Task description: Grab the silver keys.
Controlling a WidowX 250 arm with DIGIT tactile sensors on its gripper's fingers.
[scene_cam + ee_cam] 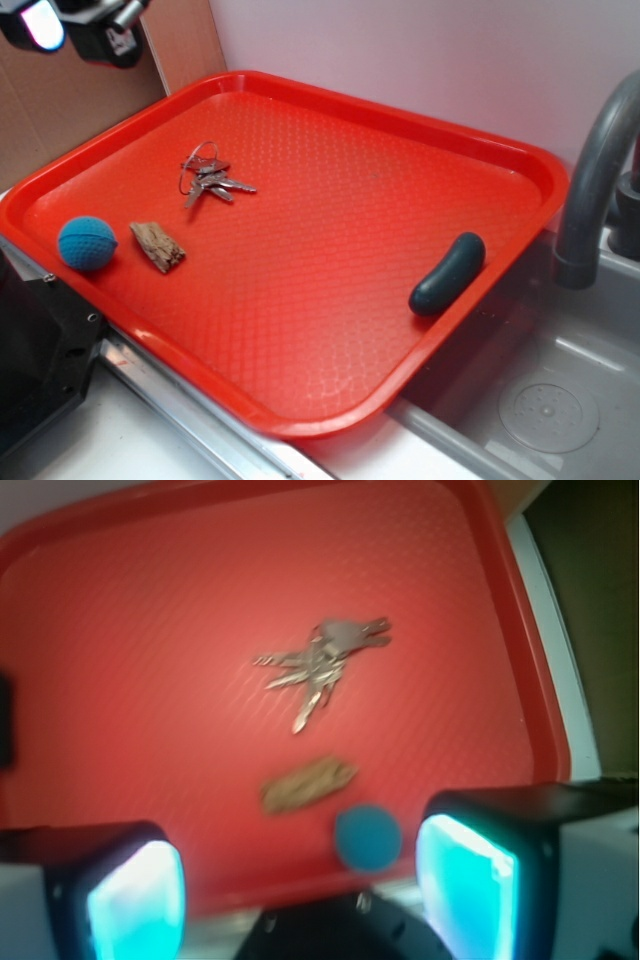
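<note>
Silver keys [209,176] lie near wood chip [157,246], blue ball [87,243].

Pale wall [420,50] behind; grey sink [540,400] w/ faucet [590,180] at right.

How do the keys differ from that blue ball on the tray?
The keys are grey-silver metal; the blue ball has a knitted-looking surface. The keys lie flat and fanned out on thin rings, while the ball is round and stands higher. The keys sit further in on the tray; the ball is near its rim. Both rest loose on the tray, untouched.
</note>
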